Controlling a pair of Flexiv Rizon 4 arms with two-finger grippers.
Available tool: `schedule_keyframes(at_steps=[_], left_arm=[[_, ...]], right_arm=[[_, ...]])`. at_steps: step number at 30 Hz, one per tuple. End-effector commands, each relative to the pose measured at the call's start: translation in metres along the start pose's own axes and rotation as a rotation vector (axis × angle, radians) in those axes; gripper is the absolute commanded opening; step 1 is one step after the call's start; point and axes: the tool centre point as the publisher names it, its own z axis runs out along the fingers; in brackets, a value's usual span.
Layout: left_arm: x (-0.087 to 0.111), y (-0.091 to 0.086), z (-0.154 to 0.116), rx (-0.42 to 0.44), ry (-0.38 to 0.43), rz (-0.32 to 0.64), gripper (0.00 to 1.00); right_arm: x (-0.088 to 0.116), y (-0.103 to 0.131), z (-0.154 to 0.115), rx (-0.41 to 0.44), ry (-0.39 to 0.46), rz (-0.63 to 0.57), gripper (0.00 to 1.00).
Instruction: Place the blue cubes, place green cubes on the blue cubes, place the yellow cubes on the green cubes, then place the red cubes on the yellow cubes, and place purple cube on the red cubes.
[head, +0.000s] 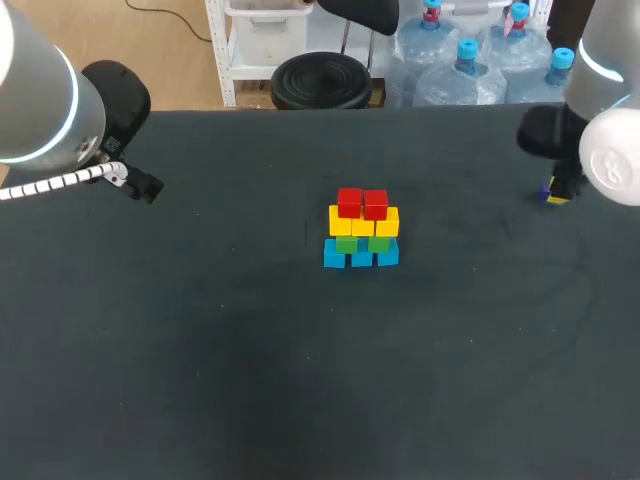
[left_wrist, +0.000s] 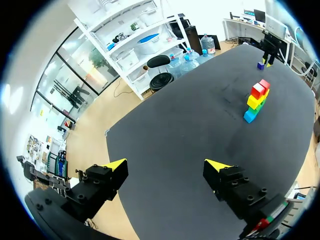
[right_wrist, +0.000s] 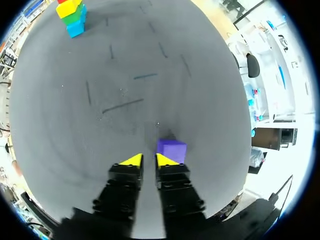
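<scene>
A stack of cubes (head: 361, 228) stands mid-table: blue at the bottom, then green, yellow and two red on top. The left wrist view shows the stack (left_wrist: 256, 102) far ahead. The purple cube (right_wrist: 171, 149) lies on the table at the far right, also seen under my right arm (head: 547, 188). My right gripper (right_wrist: 149, 160) has its fingers almost together with nothing between them. The purple cube sits just ahead of one fingertip (right_wrist: 167, 160), outside the gap. My left gripper (left_wrist: 167, 167) hangs open and empty over the table's left side, far from the stack.
The dark table cloth (head: 200, 330) is bare around the stack. The right arm's wrist (head: 610, 165) hangs over the table's far right corner, close to the edge.
</scene>
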Motion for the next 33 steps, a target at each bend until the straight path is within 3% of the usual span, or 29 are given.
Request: schedule_keyframes(at_steps=[1, 8, 11, 13, 18, 19, 20, 21, 28, 29, 30, 31, 33], left_arm=[[0.001, 0.000, 0.000, 0.001, -0.002, -0.001, 1.00], [0.001, 0.000, 0.000, 0.001, -0.002, -0.001, 1.00], [0.001, 0.000, 0.000, 0.001, -0.002, -0.001, 1.00], [0.001, 0.000, 0.000, 0.001, -0.002, -0.001, 1.00], [0.001, 0.000, 0.000, 0.001, -0.002, -0.001, 1.00], [0.001, 0.000, 0.000, 0.001, -0.002, -0.001, 1.00], [0.001, 0.000, 0.000, 0.001, -0.002, -0.001, 1.00], [0.001, 0.000, 0.000, 0.001, -0.002, -0.001, 1.00], [0.001, 0.000, 0.000, 0.001, -0.002, -0.001, 1.00], [0.001, 0.000, 0.000, 0.001, -0.002, -0.001, 1.00], [0.001, 0.000, 0.000, 0.001, -0.002, -0.001, 1.00], [0.001, 0.000, 0.000, 0.001, -0.002, -0.001, 1.00], [0.001, 0.000, 0.000, 0.001, -0.002, -0.001, 1.00]], right_arm=[[-0.010, -0.001, -0.013, 0.008, -0.004, -0.024, 0.00], [-0.027, -0.002, -0.029, 0.019, -0.022, -0.074, 0.00], [-0.017, 0.000, -0.022, 0.007, 0.010, -0.050, 0.48], [-0.007, 0.000, -0.017, 0.004, 0.017, -0.013, 1.00], [0.002, -0.002, -0.011, 0.004, 0.026, 0.021, 1.00], [0.002, -0.002, -0.011, 0.004, 0.029, 0.028, 0.84], [0.002, -0.002, -0.011, 0.006, 0.033, 0.031, 0.24], [0.002, -0.002, -0.011, 0.006, 0.033, 0.031, 0.00], [0.002, -0.002, -0.011, 0.008, 0.031, 0.030, 0.00], [0.002, -0.002, -0.011, 0.008, 0.031, 0.030, 0.15], [0.002, -0.002, -0.011, 0.008, 0.031, 0.030, 0.47], [0.002, -0.002, -0.011, 0.008, 0.031, 0.030, 1.00], [0.002, -0.002, -0.011, 0.008, 0.031, 0.030, 1.00]])
